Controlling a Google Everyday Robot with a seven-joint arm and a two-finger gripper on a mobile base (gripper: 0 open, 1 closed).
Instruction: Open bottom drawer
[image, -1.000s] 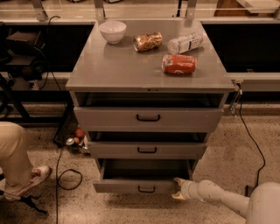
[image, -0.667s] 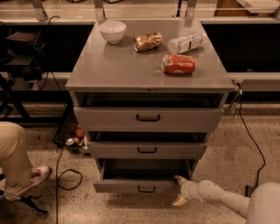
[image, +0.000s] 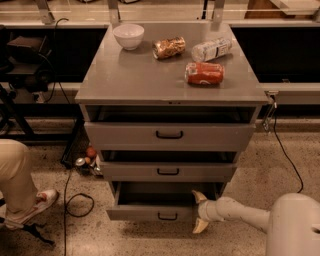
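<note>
The bottom drawer (image: 150, 212) is the lowest of three grey drawers in a grey cabinet (image: 170, 82). It stands pulled out, its dark inside showing, with a small black bar handle (image: 167, 216) at the centre of its narrow front. My gripper (image: 200, 212) is at the right end of that front panel. One pale fingertip (image: 199, 196) reaches over the drawer's top edge and the other (image: 199, 227) hangs below the panel, so the fingers straddle the front's right end. The white arm (image: 245, 212) comes in from the lower right.
The top drawer (image: 169, 135) and middle drawer (image: 168, 171) stand slightly out. On the cabinet top lie a white bowl (image: 128, 35), a brown can (image: 169, 47), a clear bottle (image: 212, 49) and a red can (image: 205, 73). A person's leg and shoe (image: 25, 200) and cables (image: 75, 200) are at left.
The gripper has shifted slightly left and turned, so its fingers now stand above and below the drawer front's right end. The drawer looks much as before.
</note>
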